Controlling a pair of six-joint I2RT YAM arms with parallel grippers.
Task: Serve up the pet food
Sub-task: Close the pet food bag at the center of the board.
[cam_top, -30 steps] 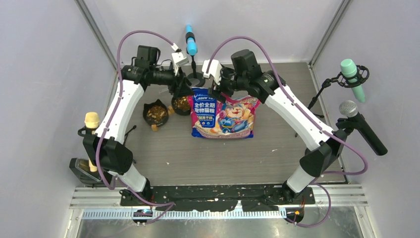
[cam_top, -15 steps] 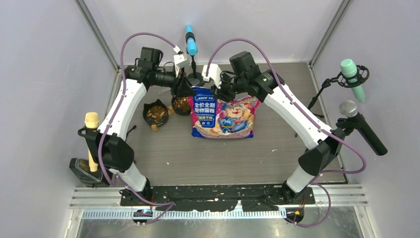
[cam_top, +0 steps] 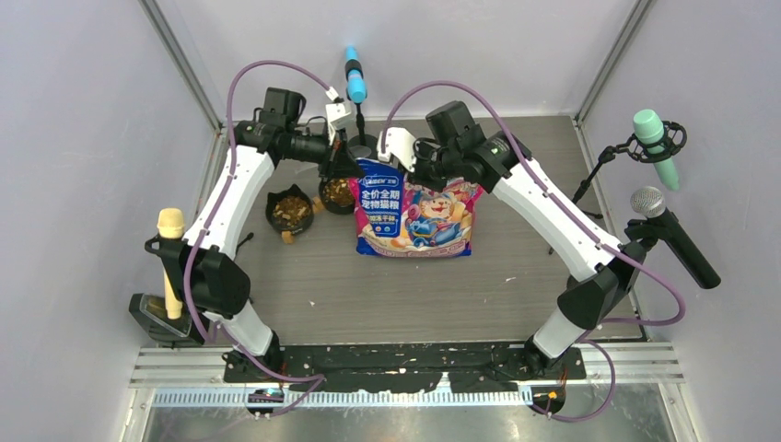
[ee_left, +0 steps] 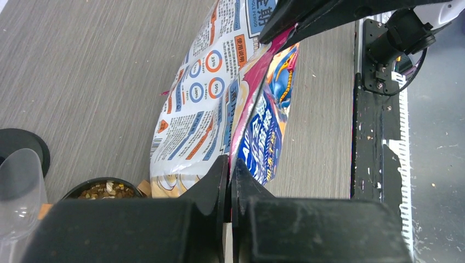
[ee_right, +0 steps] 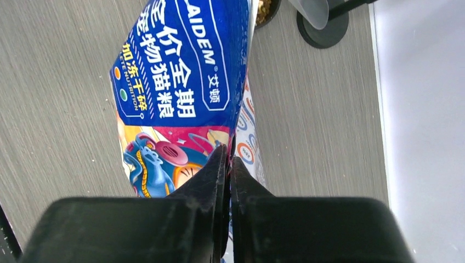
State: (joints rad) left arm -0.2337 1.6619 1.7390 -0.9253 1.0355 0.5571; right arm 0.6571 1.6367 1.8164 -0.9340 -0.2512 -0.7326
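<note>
Your left gripper (ee_left: 228,164) is pinched flat on the top edge of the bag (cam_top: 414,207). Your right gripper (ee_right: 228,150) clamps the same edge further along. Step, as judged: bowls filled, pinching the bag's top edge shut. The next move wants an even pull, since the glossy, creased film looks slippery. Pet food (ee_left: 101,190), small brown pellets, fills the round black bowl (ee_left: 104,179) just left of the bag.
</note>
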